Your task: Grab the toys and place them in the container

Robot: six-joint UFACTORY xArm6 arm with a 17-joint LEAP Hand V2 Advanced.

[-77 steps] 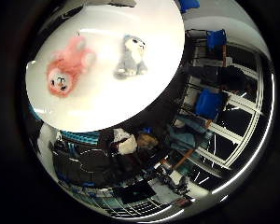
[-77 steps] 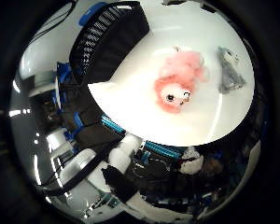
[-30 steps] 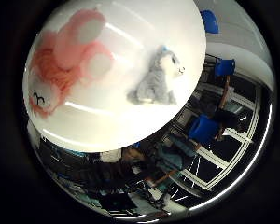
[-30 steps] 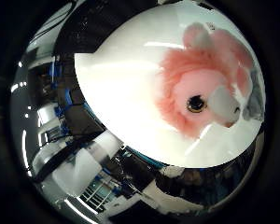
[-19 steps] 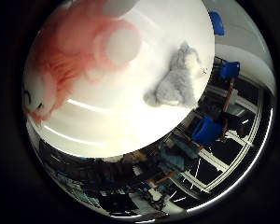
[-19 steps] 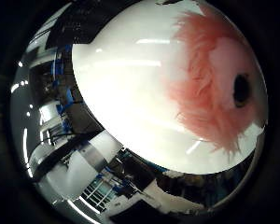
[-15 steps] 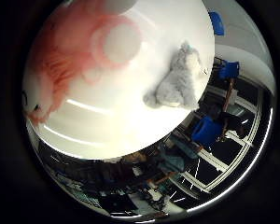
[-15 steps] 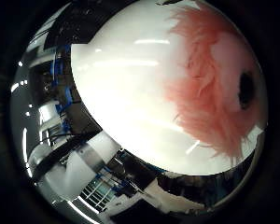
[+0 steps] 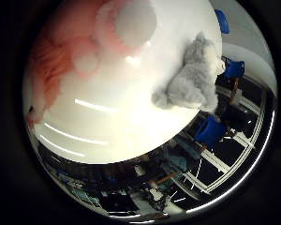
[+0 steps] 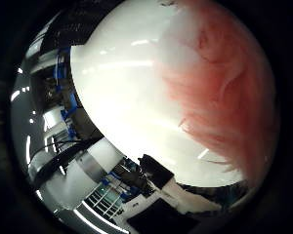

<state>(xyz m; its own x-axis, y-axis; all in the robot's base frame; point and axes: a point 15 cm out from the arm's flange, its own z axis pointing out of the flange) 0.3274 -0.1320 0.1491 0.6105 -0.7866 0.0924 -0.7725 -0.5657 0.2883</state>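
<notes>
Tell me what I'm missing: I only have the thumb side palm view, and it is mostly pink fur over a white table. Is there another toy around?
Observer: Yes. The little finger side palm view shows a grey plush toy lying on the white table, apart from the pink plush toy.
Operator: Where on the table is the grey one?
Observer: Close to the table's edge, with blue chairs behind it on the floor beyond.
Operator: Can you see the container from there?
Observer: Only in part. The thumb side palm view shows some of the black mesh container at its upper left.
Operator: And the robot hand's fingers?
Observer: No fingers show in either view, so I cannot tell.
</notes>
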